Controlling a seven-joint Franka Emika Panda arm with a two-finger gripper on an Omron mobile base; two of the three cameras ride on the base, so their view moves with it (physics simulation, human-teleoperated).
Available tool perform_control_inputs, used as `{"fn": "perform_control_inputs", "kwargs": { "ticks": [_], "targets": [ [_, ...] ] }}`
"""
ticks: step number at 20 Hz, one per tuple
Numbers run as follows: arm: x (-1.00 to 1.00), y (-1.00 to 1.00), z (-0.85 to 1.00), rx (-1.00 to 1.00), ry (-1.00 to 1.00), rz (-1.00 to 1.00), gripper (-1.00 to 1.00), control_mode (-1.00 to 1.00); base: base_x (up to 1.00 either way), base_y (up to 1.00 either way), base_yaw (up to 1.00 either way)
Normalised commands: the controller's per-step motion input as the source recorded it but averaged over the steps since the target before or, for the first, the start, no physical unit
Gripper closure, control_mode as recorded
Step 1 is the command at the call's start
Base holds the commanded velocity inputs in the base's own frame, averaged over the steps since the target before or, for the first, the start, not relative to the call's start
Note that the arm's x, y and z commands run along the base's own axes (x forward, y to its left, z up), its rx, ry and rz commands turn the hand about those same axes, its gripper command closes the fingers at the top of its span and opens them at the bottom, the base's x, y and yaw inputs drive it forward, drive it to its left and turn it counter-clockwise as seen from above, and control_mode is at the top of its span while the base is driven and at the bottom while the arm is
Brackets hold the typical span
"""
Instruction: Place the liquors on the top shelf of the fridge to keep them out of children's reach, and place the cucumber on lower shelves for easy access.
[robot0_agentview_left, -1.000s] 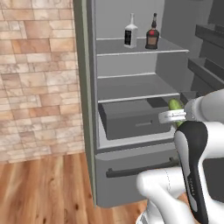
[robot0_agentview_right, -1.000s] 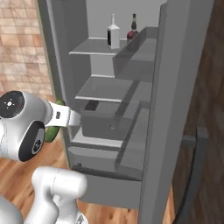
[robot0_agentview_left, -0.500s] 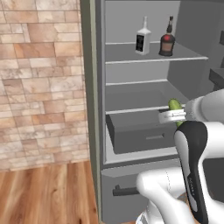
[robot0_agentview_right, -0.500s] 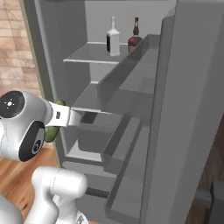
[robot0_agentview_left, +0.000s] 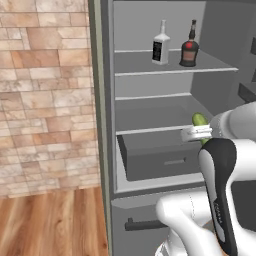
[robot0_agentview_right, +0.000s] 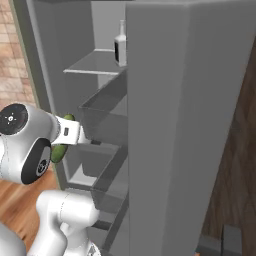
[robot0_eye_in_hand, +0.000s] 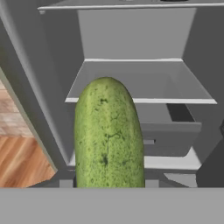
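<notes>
Cucumber (robot0_eye_in_hand: 109, 133) sits clamped in my claw (robot0_agentview_left: 199, 133), standing up along my line of sight in the hand view, its rounded green tip pointing toward the open fridge (robot0_agentview_left: 106, 125). My fingertips are hidden behind it there, but the cucumber rises straight from where they stand, so I take it as gripped. In the left base view I see the green tip poking up above the white block of my hand, in front of the lower shelves (robot0_agentview_left: 150, 131) and just above the boxy grey drawer (robot0_agentview_left: 160, 157). From the right base view the cucumber (robot0_agentview_right: 60, 150) shows as a green patch between my big round joint and the white hand, outside the fridge and level with its middle region.

Both liquors are on the top shelf (robot0_agentview_left: 175, 71): the tall clear-white bottle (robot0_agentview_left: 160, 44) with its black label stands upright on the left, and the squat dark red-brown bottle (robot0_agentview_left: 189, 46) with the black neck stands upright just to its right, apart from it. In the right base view the clear-white bottle (robot0_agentview_right: 120, 45) shows beside the edge of the open fridge door (robot0_agentview_right: 185, 125). A brick wall (robot0_agentview_left: 45, 95) and wooden floor (robot0_agentview_left: 50, 220) lie to the left of the fridge.
</notes>
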Motion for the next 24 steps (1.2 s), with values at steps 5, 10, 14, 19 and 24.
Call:
{"fn": "perform_control_inputs", "kwargs": {
  "ticks": [5,10,14,19,24],
  "targets": [
    [0.00,0.00,0.00,0.00,0.00,0.00,1.00,1.00,0.22,-0.22,0.01],
    [0.08,0.00,0.00,0.00,0.01,0.00,1.00,-1.00,0.29,0.00,0.00],
    [0.61,0.00,-0.04,0.00,0.06,0.00,1.00,-1.00,0.00,0.00,0.00],
    [0.70,0.00,-0.15,0.00,0.08,0.00,1.00,-1.00,0.00,0.00,0.00],
    [0.63,-0.05,-0.29,0.00,0.02,0.00,1.00,-1.00,0.00,0.00,0.00]
  ]
}}
